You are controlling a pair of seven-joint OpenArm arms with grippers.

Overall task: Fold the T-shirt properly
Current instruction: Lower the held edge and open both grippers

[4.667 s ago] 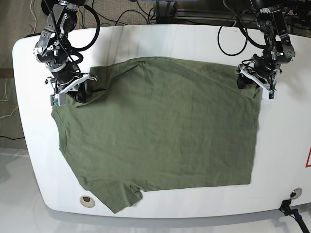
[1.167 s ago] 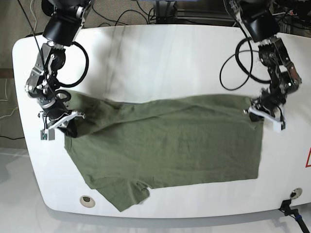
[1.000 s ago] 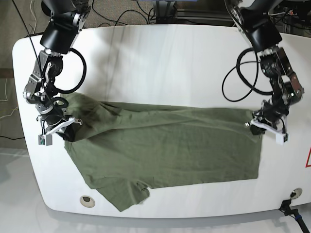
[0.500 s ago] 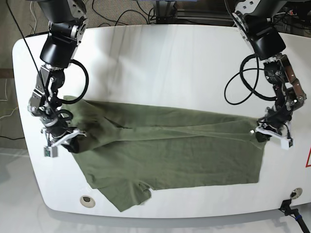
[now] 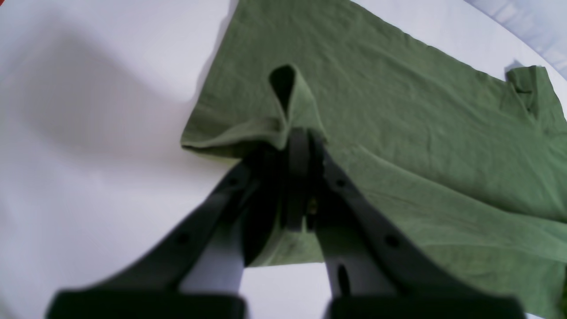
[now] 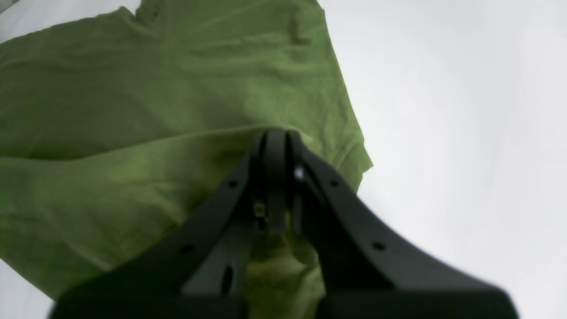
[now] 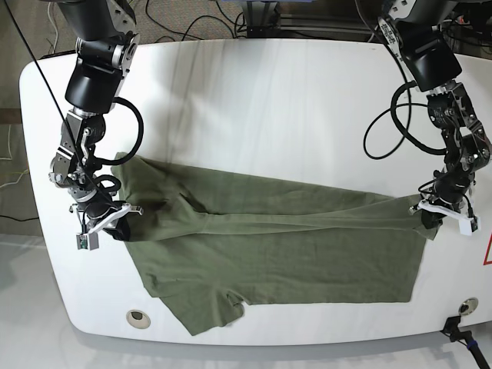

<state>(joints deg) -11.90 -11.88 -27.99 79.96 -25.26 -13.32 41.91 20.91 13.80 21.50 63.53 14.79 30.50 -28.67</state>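
Note:
The olive-green T-shirt (image 7: 269, 254) lies across the white table (image 7: 254, 100), its far edge drawn forward over the rest in a long fold. My left gripper (image 7: 443, 215), at the right of the base view, is shut on the shirt's far right corner; the left wrist view shows a pinched loop of cloth (image 5: 288, 102) at my left gripper (image 5: 297, 137). My right gripper (image 7: 108, 225), at the left, is shut on the far left corner by the sleeve; in the right wrist view my right gripper (image 6: 275, 139) is closed on green cloth (image 6: 133, 133).
Black cables (image 7: 384, 131) hang off the arm at the back right. A round grommet (image 7: 136, 316) sits near the front left edge. A black fitting (image 7: 460, 329) is at the front right corner. A red-marked label (image 7: 487, 252) shows at the right edge.
Both grippers have moved toward the table's front edge, pulling the shirt's far edge along. The visible shirt has become a narrower band, and more bare table shows behind it.

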